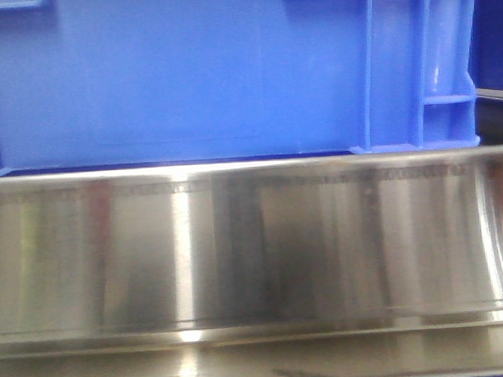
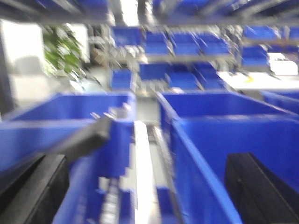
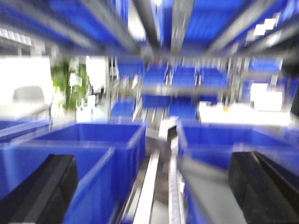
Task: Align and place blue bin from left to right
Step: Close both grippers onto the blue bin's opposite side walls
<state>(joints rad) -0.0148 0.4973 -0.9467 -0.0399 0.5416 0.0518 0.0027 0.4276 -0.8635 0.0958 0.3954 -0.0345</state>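
Left hand (image 2: 147,182) hangs spread over bins (image 2: 219,135); nearness to blue bin (image 1: 188,74) unclear.

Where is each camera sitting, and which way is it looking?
Front view: low and close, facing the blue bin's side over a shiny metal ledge; no robot parts.
Left wrist: looks forward past the open left gripper, down a rail between crates.
Right wrist: same, past the open right gripper.
Both wrist views share the rail, crates and a green plant.
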